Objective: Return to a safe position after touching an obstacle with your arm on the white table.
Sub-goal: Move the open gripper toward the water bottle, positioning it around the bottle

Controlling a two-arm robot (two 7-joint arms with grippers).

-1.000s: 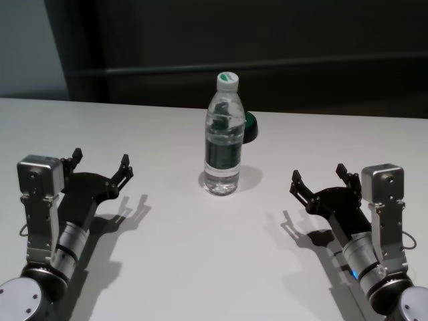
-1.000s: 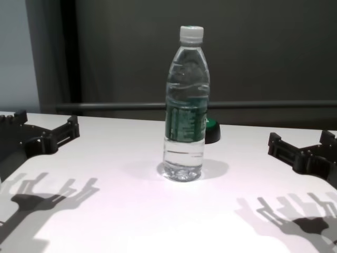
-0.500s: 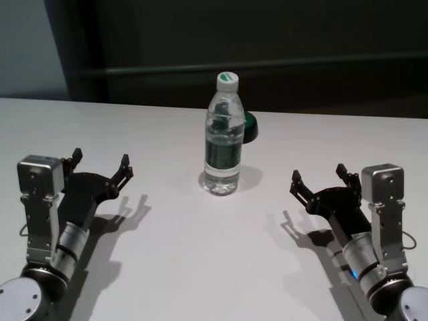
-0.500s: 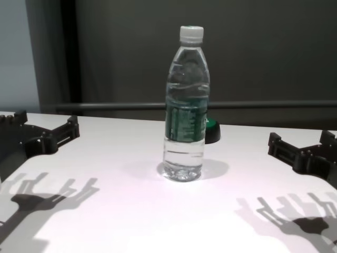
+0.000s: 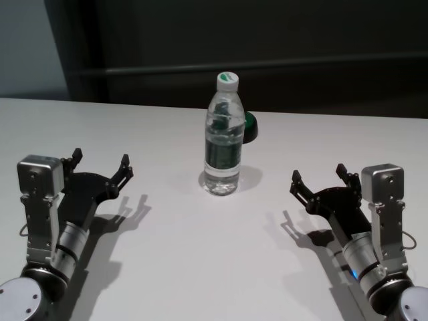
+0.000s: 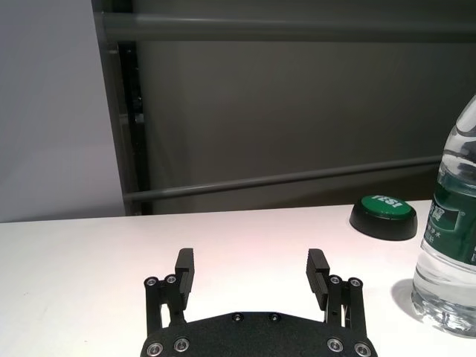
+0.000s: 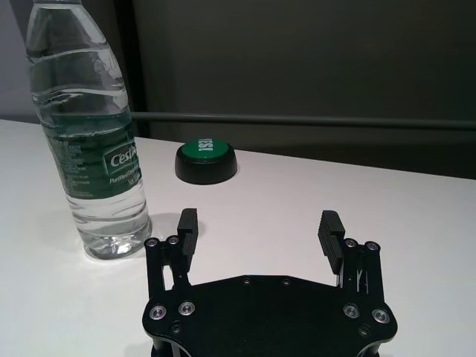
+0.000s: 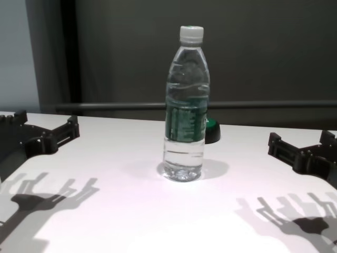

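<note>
Clear plastic bottle (image 5: 223, 137) upright mid white table (image 5: 200, 267), green button (image 5: 249, 127) just behind. Left gripper (image 5: 100, 164) and right gripper (image 5: 319, 177) both spread, empty, well apart from it. You'd find it tall, tippy, slick; grab at label band

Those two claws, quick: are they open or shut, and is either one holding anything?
Left gripper: jaws open, holding nothing, left of the bottle.
Right gripper: jaws open, holding nothing, right of the bottle.
</note>
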